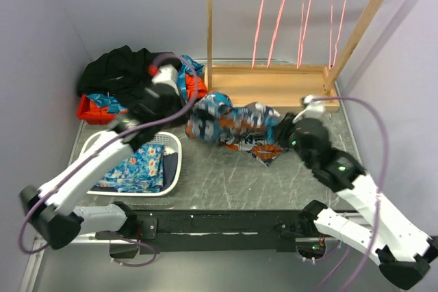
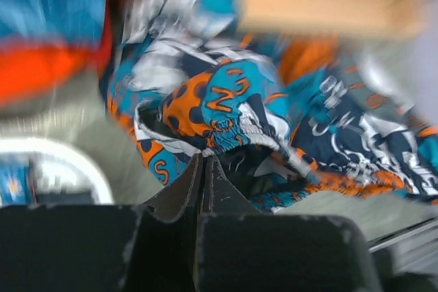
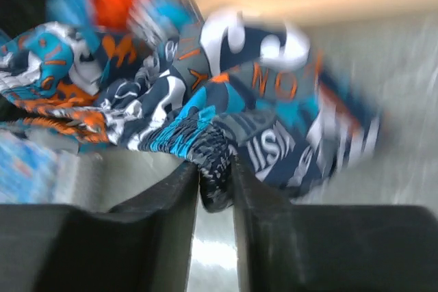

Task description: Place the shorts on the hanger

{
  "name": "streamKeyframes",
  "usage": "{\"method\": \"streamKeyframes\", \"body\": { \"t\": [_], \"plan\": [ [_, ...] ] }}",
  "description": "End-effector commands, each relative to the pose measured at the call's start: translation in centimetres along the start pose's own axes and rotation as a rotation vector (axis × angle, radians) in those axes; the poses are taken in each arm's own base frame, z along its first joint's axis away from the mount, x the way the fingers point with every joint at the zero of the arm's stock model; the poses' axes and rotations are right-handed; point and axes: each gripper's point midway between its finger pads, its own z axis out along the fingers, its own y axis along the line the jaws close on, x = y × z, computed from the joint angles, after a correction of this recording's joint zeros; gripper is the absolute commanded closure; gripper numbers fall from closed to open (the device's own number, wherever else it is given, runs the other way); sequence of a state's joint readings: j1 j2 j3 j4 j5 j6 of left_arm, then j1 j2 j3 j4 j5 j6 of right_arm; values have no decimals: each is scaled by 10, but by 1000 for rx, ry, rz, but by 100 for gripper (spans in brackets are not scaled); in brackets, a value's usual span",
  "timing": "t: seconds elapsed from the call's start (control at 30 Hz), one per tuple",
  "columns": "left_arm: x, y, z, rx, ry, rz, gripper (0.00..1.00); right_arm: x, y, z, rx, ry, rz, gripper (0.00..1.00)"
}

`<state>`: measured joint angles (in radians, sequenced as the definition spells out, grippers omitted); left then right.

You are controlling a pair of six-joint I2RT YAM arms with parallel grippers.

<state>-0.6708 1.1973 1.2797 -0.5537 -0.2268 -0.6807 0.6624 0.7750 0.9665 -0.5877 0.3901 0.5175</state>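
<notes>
1. Where the two arms are bolted at the near edge, the grey counter (image 1: 226, 179) begins, and each arm reaches away from me towards its middle.
2. A white basket (image 1: 172, 169) sits on the near left of the counter, with a blue cloth with small white flowers (image 1: 133, 165) folded inside it.
3. The left fingers (image 2: 185, 193) are pressed together, and the elastic waistband of the shorts (image 1: 233, 124) is pinched at their tips.
4. The right fingers (image 3: 171, 196) are opening around a gathered navy and teal fold at the other end of the shorts.
5. Between the two hands the shorts hang bunched and crumpled over the middle of the counter, just in front of the wooden rack's base. I cannot tell whether the cloth touches the counter.
6. Both wrist views are blurred, so the finer print on the cloth is hard to read.
7. A red bin (image 1: 89, 109) stands further back on the left, and a plain black garment (image 1: 120, 66) is heaped over and behind it.
8. Against the back wall stands the wooden rack (image 1: 274, 85). Four pink wire hangers (image 1: 259, 25) hang side by side from its top bar, well apart from the shorts.
</notes>
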Motion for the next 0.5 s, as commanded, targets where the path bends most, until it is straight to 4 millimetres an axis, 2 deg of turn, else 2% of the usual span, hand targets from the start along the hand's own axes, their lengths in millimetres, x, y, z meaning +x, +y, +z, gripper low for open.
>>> {"method": "streamKeyframes", "body": {
  "t": [0.0, 0.03, 0.1, 0.13, 0.17, 0.23, 0.27, 0.3, 0.33, 0.37, 0.4, 0.43, 0.47],
  "plan": [
    [56, 10, 37, 22, 124, -29, 99, 43, 6, 13, -63, 105, 54, 59],
    [63, 11, 41, 22, 140, -28, 99, 42, 8, 12, -69, 107, 51, 57],
    [75, 8, 53, 21, 179, -18, 99, 15, 20, -1, -110, 67, 49, 49],
    [72, 3, 56, 30, 180, -16, 99, 1, 25, -7, -128, 41, 51, 45],
    [78, 1, 61, 29, 199, -4, 99, -32, 35, -22, -161, -31, 67, 38],
    [78, -7, 66, 44, 205, 0, 99, -67, 30, -32, -112, -123, 51, 34],
    [78, -11, 66, 58, 206, 5, 99, -101, 34, -43, -97, -195, 58, 34],
    [80, -13, 67, 67, 212, 6, 99, -116, 29, -47, -56, -224, 27, 35],
    [79, -15, 67, 72, 216, 12, 99, -152, 23, -54, 18, -306, 9, 36],
    [77, -18, 67, 76, 213, 15, 99, -171, 19, -57, 53, -349, 7, 36],
    [76, -19, 66, 83, 210, 17, 99, -200, 20, -61, 77, -402, 17, 36],
    [74, -19, 65, 84, 207, 22, 99, -220, 2, -61, 147, -447, 24, 36],
    [74, -18, 64, 81, 206, 24, 99, -236, 0, -62, 156, -480, 33, 36]
  ]
}}
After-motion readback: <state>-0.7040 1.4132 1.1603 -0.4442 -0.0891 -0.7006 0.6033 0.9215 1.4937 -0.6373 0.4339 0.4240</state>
